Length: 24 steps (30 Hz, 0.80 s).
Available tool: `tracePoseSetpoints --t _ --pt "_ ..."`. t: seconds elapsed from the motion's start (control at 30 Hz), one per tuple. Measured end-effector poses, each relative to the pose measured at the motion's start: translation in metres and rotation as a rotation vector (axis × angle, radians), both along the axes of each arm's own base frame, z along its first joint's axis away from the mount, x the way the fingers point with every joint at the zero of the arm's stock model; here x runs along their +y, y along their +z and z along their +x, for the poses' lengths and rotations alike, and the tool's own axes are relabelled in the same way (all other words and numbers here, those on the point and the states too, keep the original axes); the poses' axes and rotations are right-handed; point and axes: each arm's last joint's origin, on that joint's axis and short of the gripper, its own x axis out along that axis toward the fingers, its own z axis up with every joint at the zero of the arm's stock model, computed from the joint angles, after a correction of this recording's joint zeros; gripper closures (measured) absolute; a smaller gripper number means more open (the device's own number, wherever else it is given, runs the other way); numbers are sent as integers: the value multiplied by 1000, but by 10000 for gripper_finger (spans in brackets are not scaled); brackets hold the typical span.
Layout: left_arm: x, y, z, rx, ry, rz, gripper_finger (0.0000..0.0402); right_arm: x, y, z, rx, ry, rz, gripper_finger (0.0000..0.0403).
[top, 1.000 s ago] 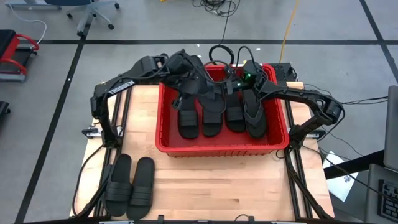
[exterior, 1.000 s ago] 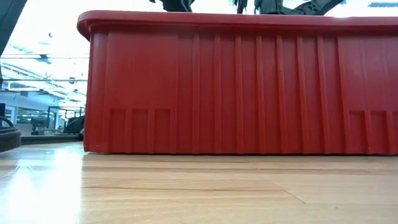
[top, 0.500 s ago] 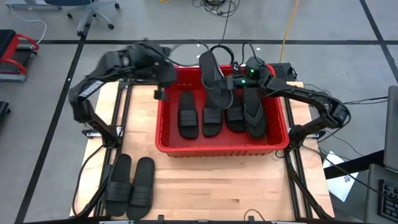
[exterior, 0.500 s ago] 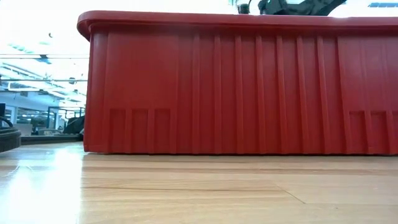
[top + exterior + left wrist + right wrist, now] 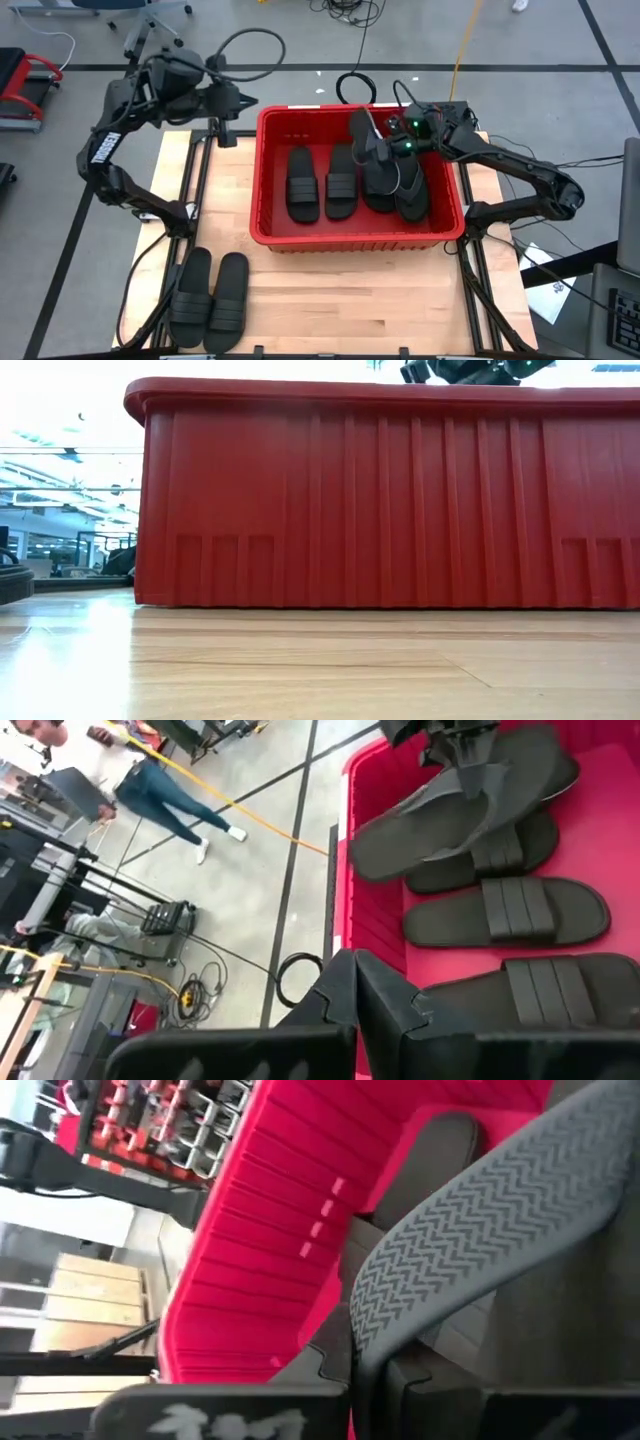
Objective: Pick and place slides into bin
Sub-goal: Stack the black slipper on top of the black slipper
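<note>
Top view of the table. The red bin (image 5: 262, 212) is sitting at mid-table and holding 5 slides. 2 ribbed-strap slides (image 5: 304, 184) are lying flat side by side in its left half. A third strapped slide and a thong flip-flop (image 5: 413, 193) are lying flat in its right half. A second flip-flop (image 5: 366, 134) is slanting above these 2, its patterned strap showing in the right wrist view. 2 more slides (image 5: 210, 298) are waiting outside the bin, side by side at the table's near left corner.

Progress: 4 slides are lying stowed, 1 is being set down, and 2 are left in view on the table. The rest of the slides are not showing in any view.

The right gripper (image 5: 392, 141) is hanging over the bin's far right part, its fingers clamped on the slanting flip-flop. The left gripper (image 5: 230, 103) is hovering empty just outside the bin's far left corner, its fingers pressed together, as the left wrist view shows.

Change from 1 second ago: the left arm is no longer reaching over the bin's far edge, having swung out to the left. Its fingers have shut. The flip-flop carried by the right gripper has moved rightward, from above the bin's middle to above its right half.
</note>
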Motion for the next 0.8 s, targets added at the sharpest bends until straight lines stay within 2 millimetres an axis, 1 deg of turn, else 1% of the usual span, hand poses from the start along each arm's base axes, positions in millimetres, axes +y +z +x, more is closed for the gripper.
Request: tracePoseSetpoints --t 0.03,0.1,0.23,0.37,0.43,0.53,0.63,0.7,0.8 --pt "1 0 0 0 4 0 393 0 0 1 -4 -6 16 403" --pt "1 0 0 0 6 0 384 1 -8 3 -3 -19 58 403" --pt "1 0 0 1 6 -1 375 4 -37 -1 79 -52 156 403" --pt "1 0 0 2 6 -1 377 8 -64 -4 84 -85 221 403" --pt "1 0 0 2 5 -1 382 8 -73 -5 62 -116 235 403" --pt "1 0 0 2 5 -1 394 8 -81 -6 40 -141 243 403" --pt "1 0 0 2 5 -1 400 9 -89 -9 74 -148 239 403" --pt "1 0 0 4 4 1 395 10 -88 -9 71 -125 205 400" --pt "1 0 0 5 2 4 384 10 -87 -9 67 -87 166 386"
